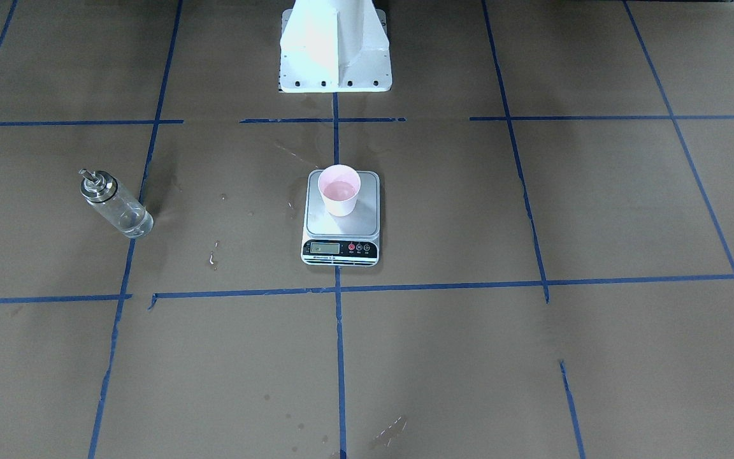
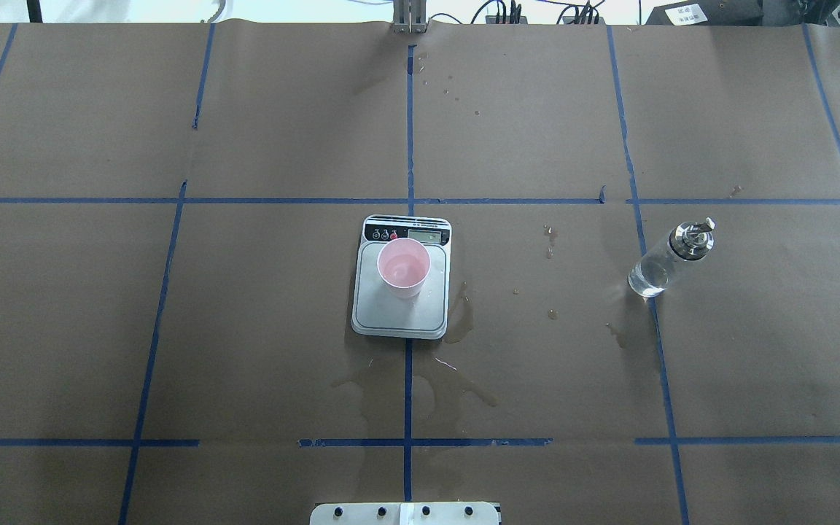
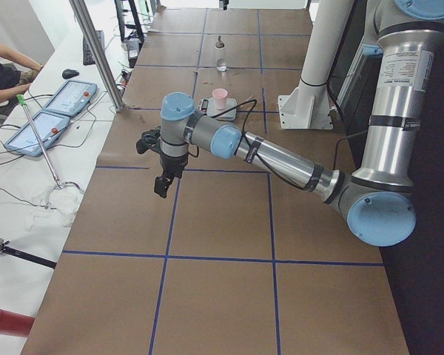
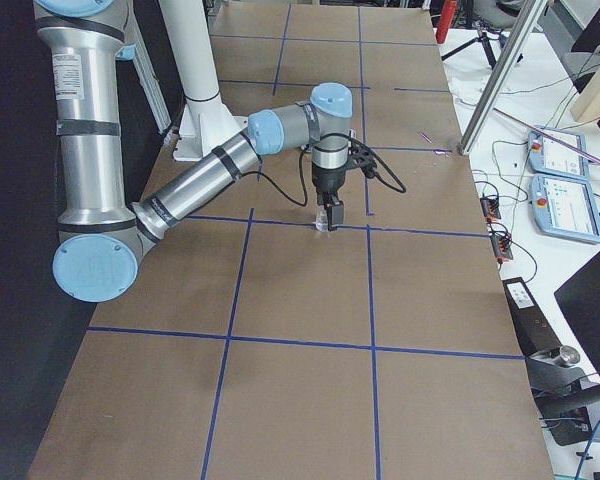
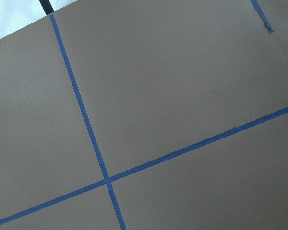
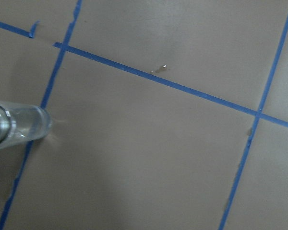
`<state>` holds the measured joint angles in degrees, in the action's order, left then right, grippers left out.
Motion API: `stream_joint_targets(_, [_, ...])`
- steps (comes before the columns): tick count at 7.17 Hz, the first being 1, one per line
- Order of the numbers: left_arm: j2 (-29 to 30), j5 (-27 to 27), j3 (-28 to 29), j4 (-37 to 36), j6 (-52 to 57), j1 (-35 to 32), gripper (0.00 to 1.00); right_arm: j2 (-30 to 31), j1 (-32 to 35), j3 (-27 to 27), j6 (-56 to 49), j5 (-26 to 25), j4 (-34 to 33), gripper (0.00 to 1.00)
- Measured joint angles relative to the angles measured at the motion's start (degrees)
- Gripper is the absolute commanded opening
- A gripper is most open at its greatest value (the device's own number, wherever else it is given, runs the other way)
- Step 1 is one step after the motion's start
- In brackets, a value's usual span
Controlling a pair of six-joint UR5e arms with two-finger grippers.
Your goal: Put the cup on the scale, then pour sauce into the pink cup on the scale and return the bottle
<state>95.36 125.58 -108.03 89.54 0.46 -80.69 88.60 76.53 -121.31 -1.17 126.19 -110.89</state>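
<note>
**Cup on the scale, bottle standing free, both arms off to the sides**

In the front-facing view the scale (image 1: 340, 239) sits in the middle of the frame on the brown worktop (image 1: 532, 357), its black display strip toward the bottom. A vertical blue tape line (image 1: 339, 331) runs under it. The pink cup (image 1: 339, 190) stands upright on the steel platform, toward its upper edge. Nothing touches it.

The bottle (image 1: 115, 204) is at centre left of that frame, well apart from the scale. It stands on its base on another tape line, with the metal collar and spout on top. Clear sauce (image 1: 130, 220) shows through the glass in its lower part. In the overhead view darker wet patches (image 2: 456, 321) mark the paper just right of the scale and below it, with small spots between scale and bottle.

The left pincer (image 3: 161, 191) hangs fingers-down over bare worktop at centre left of the left-side view, far from cup and scale. The right pincer (image 4: 331, 222) hangs over a tape line near the centre of the right-side view; its wrist camera shows the bottle at the left edge of its frame. Neither pincer has hold of cup or bottle, and I cannot tell how far either is open. The white robot base (image 1: 335, 51) stands at top centre of the front-facing view.
</note>
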Motion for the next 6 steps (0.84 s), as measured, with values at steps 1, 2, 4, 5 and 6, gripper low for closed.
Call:
stream_joint_targets(1, [-0.1,0.1,-0.2,-0.2,0.1,0.0,1.00,0.3,4.8,6.4,-6.8,2.9,3.1,1.00])
stream_joint_targets(2, [-0.2,0.6,-0.2,-0.4,0.1,0.0,1.00,1.5,7.9,12.3,-10.2,5.6,9.0,1.00])
stream_joint_targets(4, [-1.0,2.2,0.0,-0.8,0.4,0.0,1.00,4.5,10.1,22.4,-12.1,5.9,25.6,1.00])
stream_joint_targets(5, [-1.9,3.0,0.2,-0.9,0.6,0.0,1.00,4.9,10.2,25.4,-11.8,5.0,29.2,1.00])
stream_joint_targets(6, [-2.9,3.2,0.2,-1.7,0.8,0.0,1.00,5.0,10.2,26.7,-10.9,4.5,30.5,1.00])
